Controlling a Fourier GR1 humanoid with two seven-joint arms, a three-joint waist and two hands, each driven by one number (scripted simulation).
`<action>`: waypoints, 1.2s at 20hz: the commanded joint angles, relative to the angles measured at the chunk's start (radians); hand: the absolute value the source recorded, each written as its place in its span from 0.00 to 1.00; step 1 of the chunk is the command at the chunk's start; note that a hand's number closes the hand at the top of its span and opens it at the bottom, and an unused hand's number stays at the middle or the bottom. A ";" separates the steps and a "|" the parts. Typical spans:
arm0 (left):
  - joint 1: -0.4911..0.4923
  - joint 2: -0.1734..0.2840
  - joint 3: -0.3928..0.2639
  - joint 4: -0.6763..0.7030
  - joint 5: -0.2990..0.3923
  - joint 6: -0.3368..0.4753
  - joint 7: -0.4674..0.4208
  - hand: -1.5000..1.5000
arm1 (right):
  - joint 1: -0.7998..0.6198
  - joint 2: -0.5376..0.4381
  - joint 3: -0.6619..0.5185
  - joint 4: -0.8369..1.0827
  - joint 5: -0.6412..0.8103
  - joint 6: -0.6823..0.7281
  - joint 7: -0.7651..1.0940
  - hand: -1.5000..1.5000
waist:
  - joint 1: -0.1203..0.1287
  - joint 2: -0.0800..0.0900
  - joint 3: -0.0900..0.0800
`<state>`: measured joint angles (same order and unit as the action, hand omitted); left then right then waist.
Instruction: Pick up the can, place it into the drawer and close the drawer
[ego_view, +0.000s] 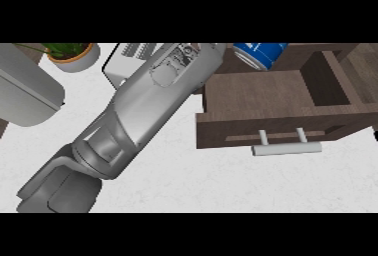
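Can (260, 54), blue with white marking, is seen at the top edge, tilted, just in front of the back wall of the open drawer (258, 95) and partly cut off by the frame. Whether it is held cannot be told: no hand is visible, so finger state cannot be told either. Drawer is pulled out, wooden, interior bare where visible; pale bar handle (288, 147) sits on its front face. One grey forearm (140, 107) runs diagonally from lower left up toward the can, its wrist end hidden at the top. White counter (221, 180) lies below. Potted plant (72, 54) is at top left, grey appliance (26, 95) at left edge.
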<state>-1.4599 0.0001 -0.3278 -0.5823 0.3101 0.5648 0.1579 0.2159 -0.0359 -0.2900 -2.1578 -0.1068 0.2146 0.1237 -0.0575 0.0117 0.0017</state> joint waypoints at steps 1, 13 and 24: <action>-0.053 0.000 -0.031 0.082 0.066 0.007 -0.023 1.00 | -0.017 0.025 0.039 -0.001 0.016 -0.008 -0.002 0.00 | -0.021 0.005 0.001; -0.024 0.000 -0.160 0.191 0.145 0.059 -0.149 1.00 | -0.053 0.024 0.043 0.064 0.055 -0.023 -0.030 0.00 | -0.042 0.015 0.002; 0.009 0.000 -0.276 0.215 0.188 0.115 -0.185 0.00 | -0.121 -0.013 0.036 0.047 0.042 -0.030 0.029 0.00 | -0.064 0.020 0.001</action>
<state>-1.4453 0.0001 -0.5842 -0.3898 0.4829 0.6666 -0.0195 0.1110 -0.0467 -0.2581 -2.1116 -0.0748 0.1943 0.1411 -0.1183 0.0294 0.0030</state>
